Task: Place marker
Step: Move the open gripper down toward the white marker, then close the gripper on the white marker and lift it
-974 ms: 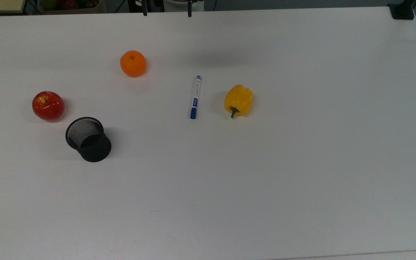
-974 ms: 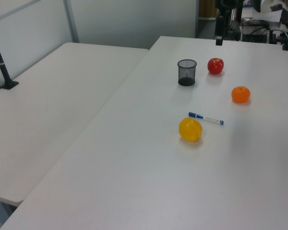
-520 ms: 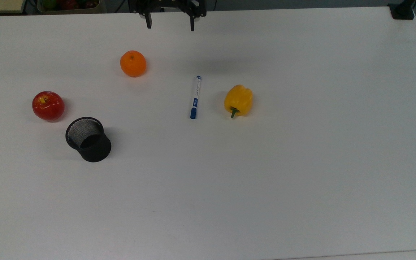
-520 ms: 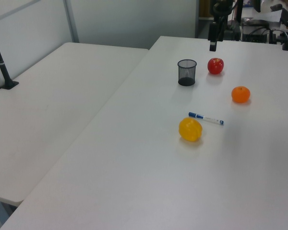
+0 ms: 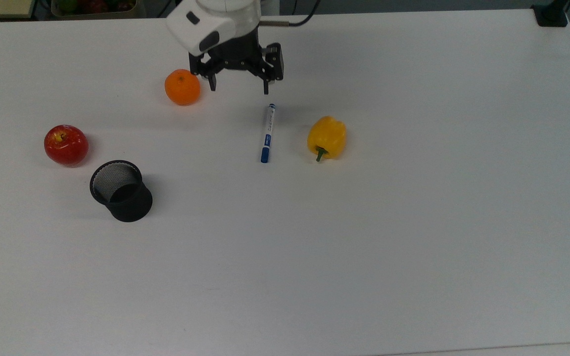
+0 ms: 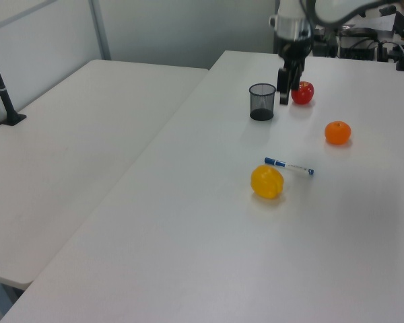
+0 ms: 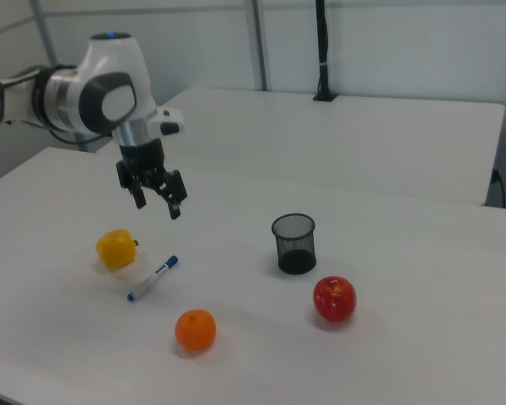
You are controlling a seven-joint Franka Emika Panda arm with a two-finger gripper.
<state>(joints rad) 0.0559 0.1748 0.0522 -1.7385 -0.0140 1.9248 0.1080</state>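
Observation:
The marker (image 5: 267,132) lies flat on the white table (image 5: 364,247), its white barrel running up-down in the top view with the blue cap at the lower end. It also lies between the pepper and the orange in the left view (image 6: 289,166) and the right view (image 7: 153,278). My gripper (image 5: 239,88) hangs open and empty above the table, just beyond the marker's upper end and a little to the top view's left. The right view shows the gripper (image 7: 157,204) well above the table, fingers pointing down.
A yellow pepper (image 5: 326,137) sits close to the marker on the top view's right. An orange (image 5: 182,87) lies beside the gripper's right finger. A red apple (image 5: 66,144) and a black mesh cup (image 5: 120,190) stand upright at the top view's left.
The arm has come in from the top view's upper edge toward the marker, gripper open throughout. The marker, fruit and cup have not moved.

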